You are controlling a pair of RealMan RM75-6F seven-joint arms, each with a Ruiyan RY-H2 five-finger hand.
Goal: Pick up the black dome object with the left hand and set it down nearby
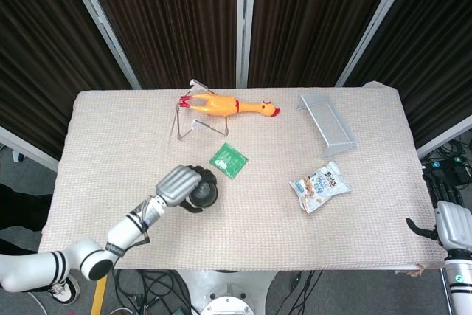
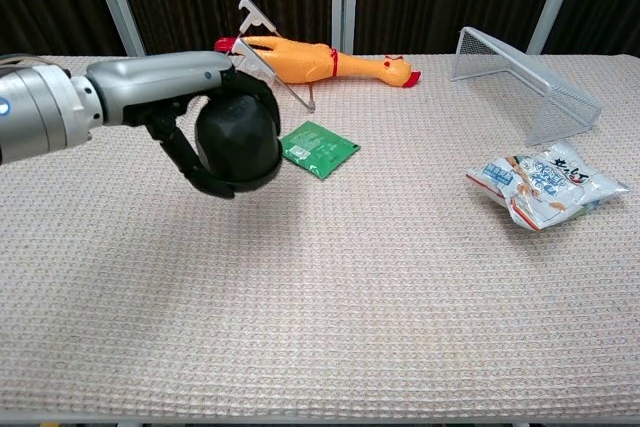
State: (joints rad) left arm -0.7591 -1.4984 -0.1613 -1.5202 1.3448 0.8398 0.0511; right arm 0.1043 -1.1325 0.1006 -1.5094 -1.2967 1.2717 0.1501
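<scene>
The black dome object (image 2: pixel 238 142) (image 1: pixel 203 194) is gripped in my left hand (image 2: pixel 205 127) (image 1: pixel 182 187), held above the beige table cloth (image 2: pixel 330 287) left of centre, with the fingers wrapped around its sides. It hangs just left of the green packet (image 2: pixel 317 148) (image 1: pixel 228 160). My right hand (image 1: pixel 451 228) sits off the table's right front corner in the head view, holding nothing; how its fingers lie is unclear.
A yellow rubber chicken (image 2: pixel 320 61) lies on a wire stand (image 2: pixel 255 47) at the back. A wire mesh rack (image 2: pixel 525 82) is at the back right. A snack bag (image 2: pixel 545 182) lies on the right.
</scene>
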